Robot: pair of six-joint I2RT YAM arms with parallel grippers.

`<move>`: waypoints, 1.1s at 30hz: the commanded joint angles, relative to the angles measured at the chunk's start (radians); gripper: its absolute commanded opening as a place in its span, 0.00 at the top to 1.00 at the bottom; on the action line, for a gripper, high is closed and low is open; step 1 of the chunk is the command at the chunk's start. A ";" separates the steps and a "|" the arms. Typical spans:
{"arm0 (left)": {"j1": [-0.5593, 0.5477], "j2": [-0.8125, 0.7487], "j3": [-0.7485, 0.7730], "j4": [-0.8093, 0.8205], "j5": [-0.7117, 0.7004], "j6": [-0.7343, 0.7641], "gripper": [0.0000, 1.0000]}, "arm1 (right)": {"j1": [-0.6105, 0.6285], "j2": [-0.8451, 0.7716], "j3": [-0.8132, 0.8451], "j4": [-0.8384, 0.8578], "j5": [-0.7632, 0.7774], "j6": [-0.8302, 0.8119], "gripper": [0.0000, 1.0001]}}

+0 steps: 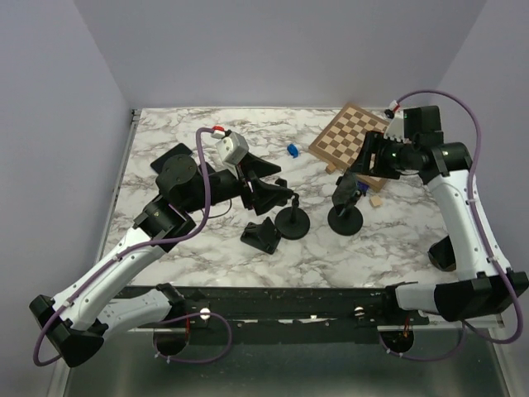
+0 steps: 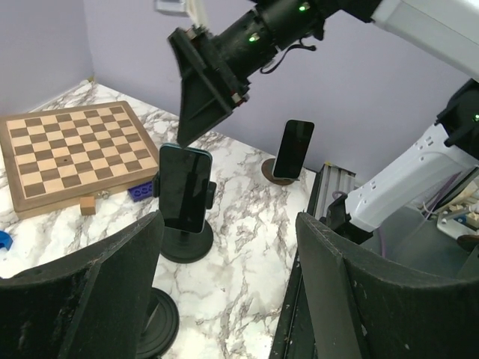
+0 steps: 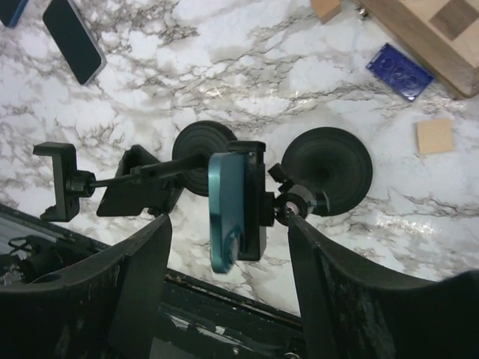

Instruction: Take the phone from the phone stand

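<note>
Phone [image 3: 227, 198] stands upright, clamped in the phone stand [image 3: 329, 168] on the marble table [image 3: 247, 67]. It sits just beyond the tips of the right gripper's [image 3: 228, 224] spread fingers, which are not yet around it. Left gripper [image 2: 228, 221] hangs off to the side, jaws wide, holding nothing.

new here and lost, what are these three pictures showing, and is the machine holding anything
Two robot arms are bolted at the near edge of a marble table. One picture looks down from above; the other two come from a camera on each wrist, so the dark shapes at the bottom are that arm's own fingers. On the table are a chessboard and an empty stand. The right end effector hangs open over a teal phone clamped in a stand, not gripping it; the left end effector is open and empty.
</note>
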State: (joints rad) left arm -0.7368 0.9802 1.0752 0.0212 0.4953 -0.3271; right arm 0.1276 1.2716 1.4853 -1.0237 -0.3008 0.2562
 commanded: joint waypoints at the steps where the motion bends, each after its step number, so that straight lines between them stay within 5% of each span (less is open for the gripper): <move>1: -0.003 0.002 -0.012 0.010 -0.004 -0.002 0.21 | 0.091 0.082 0.048 -0.062 0.022 -0.043 0.30; 10: -0.004 0.025 0.005 -0.018 -0.003 0.016 0.21 | 0.234 0.151 0.068 -0.098 0.336 -0.056 0.48; 17: -0.006 0.025 0.002 -0.014 0.002 0.013 0.21 | 0.291 0.225 0.126 -0.107 0.387 -0.112 0.72; 21: -0.006 0.023 0.000 -0.014 -0.001 0.013 0.21 | 0.346 0.243 0.125 -0.082 0.324 -0.186 0.97; 28: -0.006 0.024 -0.005 0.002 0.014 -0.001 0.21 | 0.452 0.274 0.148 -0.081 0.316 -0.388 0.99; 33: -0.007 0.030 -0.009 0.006 0.020 -0.008 0.21 | 0.452 0.193 0.082 -0.109 -0.034 -0.720 0.99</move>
State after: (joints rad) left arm -0.7399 1.0073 1.0710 0.0101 0.4961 -0.3252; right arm 0.5766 1.5177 1.6135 -1.0962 -0.0505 -0.1642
